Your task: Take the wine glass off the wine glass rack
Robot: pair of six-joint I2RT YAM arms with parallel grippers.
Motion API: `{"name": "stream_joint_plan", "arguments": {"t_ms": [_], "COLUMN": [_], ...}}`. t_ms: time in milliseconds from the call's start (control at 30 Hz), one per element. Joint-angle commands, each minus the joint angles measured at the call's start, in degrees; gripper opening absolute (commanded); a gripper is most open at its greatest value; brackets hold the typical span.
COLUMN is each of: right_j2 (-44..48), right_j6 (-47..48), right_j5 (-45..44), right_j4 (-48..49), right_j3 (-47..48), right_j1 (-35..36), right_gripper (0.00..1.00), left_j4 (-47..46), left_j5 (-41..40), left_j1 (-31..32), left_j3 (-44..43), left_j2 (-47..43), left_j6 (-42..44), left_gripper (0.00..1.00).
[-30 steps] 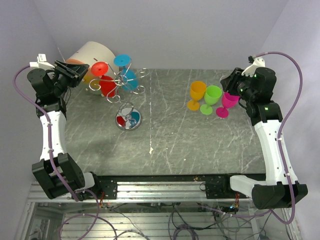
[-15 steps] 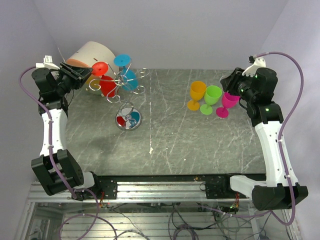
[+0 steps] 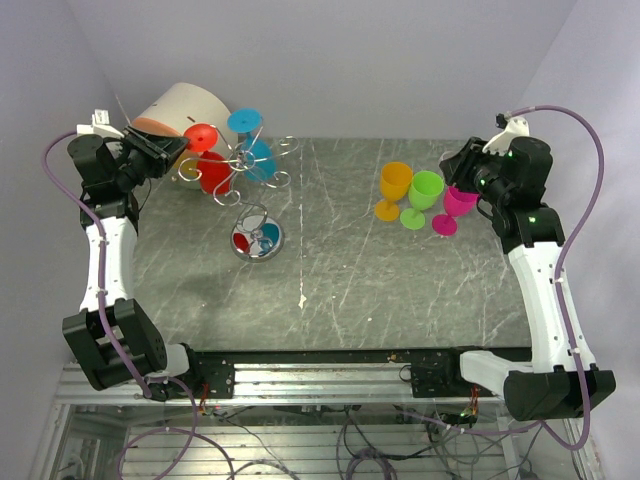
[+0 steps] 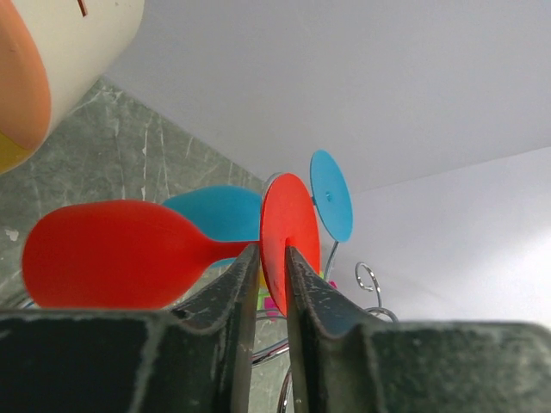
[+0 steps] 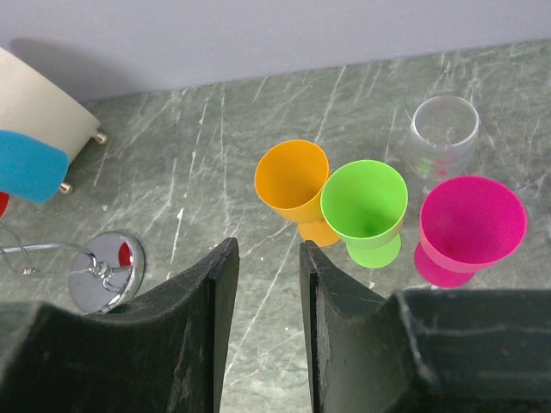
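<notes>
wine glass rack [image 3: 257, 238] stands on the far-left part of the table [image 3: 400, 290], its chrome base nearer the camera than its curled wire top. two glasses hang from the top, feet up: red wine glass [image 3: 213, 172] on the left side, blue wine glass [image 3: 260, 160] just right of it, their bowls close together. neither bowl's mouth can be seen. left gripper [image 3: 165, 150] is at the red glass's foot; in the wrist view the left gripper [image 4: 272, 254] has its jaws drawn narrow, with the lower rim of the red foot disc between the closing fingers [image 4: 237, 288]. beige drum [image 3: 185, 108] lies on its side just behind and left of the rack, near the back wall, so that corner is crowded: drum, gripper and wire arms all close together. on the far right, orange cup [image 5: 293, 181], green cup [image 5: 364, 205] and pink cup [image 5: 472, 225] stand upright in a tight row, mouths up, only bare inner walls showing; a clear glass [image 5: 443, 133] stands upright just behind the pink one. right gripper [image 3: 458, 168] hangs beside the pink cup, jaws parted by a modest gap and holding nothing. a wide stretch of table lies between the rack and the cups, and more across the near half up to the front edge.
</notes>
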State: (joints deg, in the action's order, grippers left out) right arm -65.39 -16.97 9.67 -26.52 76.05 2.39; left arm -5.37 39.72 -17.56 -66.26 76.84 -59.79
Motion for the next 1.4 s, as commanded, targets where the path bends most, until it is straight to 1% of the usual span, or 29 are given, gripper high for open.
{"name": "stream_joint_plan", "arguments": {"t_ms": [0,133,233,367,467,567,667,767,900,1000,1167,1367], "right_j2": [1.0,1.2,1.4,1.8,2.0,2.0,2.1,2.4,2.6,2.8,3.0,3.1], "right_j6": [-0.3,-0.2,-0.4,-0.4,-0.6,-0.6,-0.8,-1.1,-1.5,-1.5,-1.6,-1.9], "right_j5": [0.1,-0.2,-0.3,-0.5,-0.5,-0.5,-0.4,-0.1,0.1,0.2,0.0,0.3], "right_j4": [1.6,1.9,2.2,2.8,3.1,3.4,3.7,4.3,4.5,4.6,5.2,5.8], "right_j3": [-0.5,-0.9,-1.2,-1.6,-1.8,-1.9,-2.0,-2.2,-2.2,-2.2,-2.4,-2.8], "right_j1": [0.3,0.3,0.3,0.3,0.3,0.3,0.3,0.3,0.3,0.3,0.3,0.3], "right_gripper": [0.34,0.34,0.34,0.34,0.34,0.34,0.34,0.34,0.34,0.34,0.34,0.34], "left_j4": [-3.8,-5.3,-8.1,-13.3,-19.5,-22.1,-20.0,-15.4,-14.9,-12.0,-8.7,-8.5], "left_j5": [1.1,1.8,2.5,3.2,3.8,4.1,3.0,1.4,-0.1,-1.2,-3.2,-5.1], "left_j1": [0.5,0.5,0.4,0.4,0.5,0.6,1.2,2.2,3.1,3.2,3.3,3.3], "left_j3": [-1.3,-1.1,-0.3,1.6,3.2,3.1,1.6,-1.0,-2.6,-4.0,-4.6,-4.0], "left_j2": [0.2,0.0,-0.2,0.1,0.9,1.9,2.2,2.8,3.2,3.2,3.0,3.2], "left_j6": [-1.4,-3.6,-6.9,-11.8,-16.8,-19.2,-17.6,-14.1,-13.7,-11.6,-8.8,-8.4], "left_gripper": [0.22,0.12,0.07,0.07,0.07,0.07,0.07,0.07,0.07,0.07,0.07,0.07]}}
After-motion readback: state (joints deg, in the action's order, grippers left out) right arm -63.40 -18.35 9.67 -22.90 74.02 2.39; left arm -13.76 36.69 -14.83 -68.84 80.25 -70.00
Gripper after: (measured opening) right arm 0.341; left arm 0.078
